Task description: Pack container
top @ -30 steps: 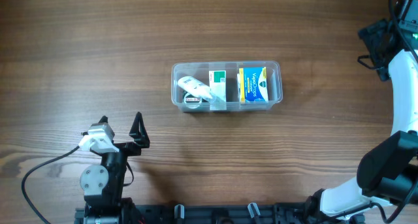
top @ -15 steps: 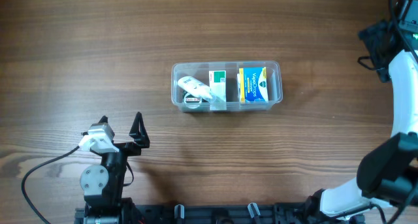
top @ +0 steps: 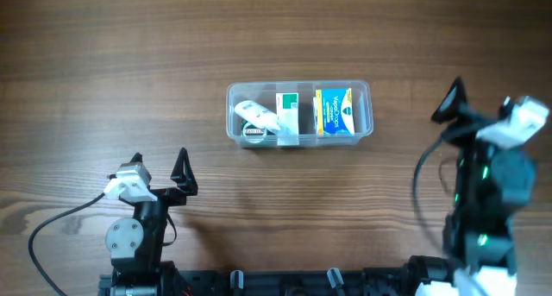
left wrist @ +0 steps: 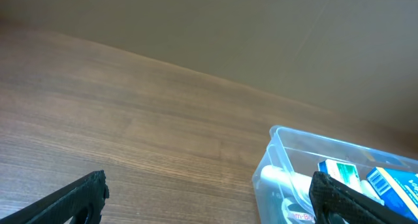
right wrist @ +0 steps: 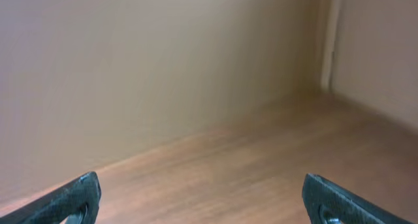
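Note:
The clear plastic container [top: 298, 85] stands at the table's middle. It holds a white tube-like item [top: 257, 117], a green and white box [top: 288, 107] and a blue and yellow box [top: 335, 111]. My left gripper [top: 159, 162] is open and empty at the front left, well short of the container. In the left wrist view its fingers [left wrist: 209, 201] frame bare wood, with the container [left wrist: 274, 160] at the lower right. My right gripper [top: 483, 106] is open and empty to the right of the container. The right wrist view [right wrist: 202, 198] shows only wood and a wall.
The wooden table [top: 112, 63] spreads all round the container. Both arm bases stand at the front edge, and a black cable [top: 52, 227] loops by the left one.
The right arm has swung in from the far right edge and now stands upright at the front right, gripper facing the back of the table. The left arm and the container have not moved.

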### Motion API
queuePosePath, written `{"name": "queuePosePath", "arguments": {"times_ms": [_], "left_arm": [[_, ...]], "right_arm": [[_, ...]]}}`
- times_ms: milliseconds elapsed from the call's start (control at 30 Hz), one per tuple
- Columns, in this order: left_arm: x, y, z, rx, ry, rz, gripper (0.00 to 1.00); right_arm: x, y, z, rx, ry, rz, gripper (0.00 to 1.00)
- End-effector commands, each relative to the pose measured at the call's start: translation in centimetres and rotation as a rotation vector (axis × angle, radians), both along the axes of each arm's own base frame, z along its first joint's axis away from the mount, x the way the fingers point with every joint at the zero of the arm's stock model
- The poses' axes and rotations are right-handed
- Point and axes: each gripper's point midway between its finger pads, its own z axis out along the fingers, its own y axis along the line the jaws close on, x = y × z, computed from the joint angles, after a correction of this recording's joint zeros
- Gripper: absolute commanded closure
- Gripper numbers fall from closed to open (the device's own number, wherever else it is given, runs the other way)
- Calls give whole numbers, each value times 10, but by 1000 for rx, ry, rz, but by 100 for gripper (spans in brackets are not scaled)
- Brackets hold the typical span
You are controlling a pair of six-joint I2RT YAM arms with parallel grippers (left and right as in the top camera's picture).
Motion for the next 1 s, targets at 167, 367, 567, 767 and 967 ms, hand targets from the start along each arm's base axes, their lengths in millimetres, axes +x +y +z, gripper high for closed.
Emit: {"name": "queuePosePath", "arguments": {"times_ms": [167, 367, 567, 767, 967], "left_arm": [[0, 0, -1, -8, -4, -1, 0], [0, 0, -1, -8, -4, -1, 0], [0, 0, -1, -8, -4, -1, 0], [0, 0, -1, -8, -4, -1, 0], [0, 0, -1, -9, -4, -1, 0]], "right_arm": [[-37, 28, -41, -122, -175, 131, 0], [-44, 41, -65, -123, -197, 189, 0], [-45, 50, -107, -89, -37, 237, 0], [-45, 50, -110, -254, -3, 240, 0], [-44, 51, -111, -202, -5, 242, 0]]}}
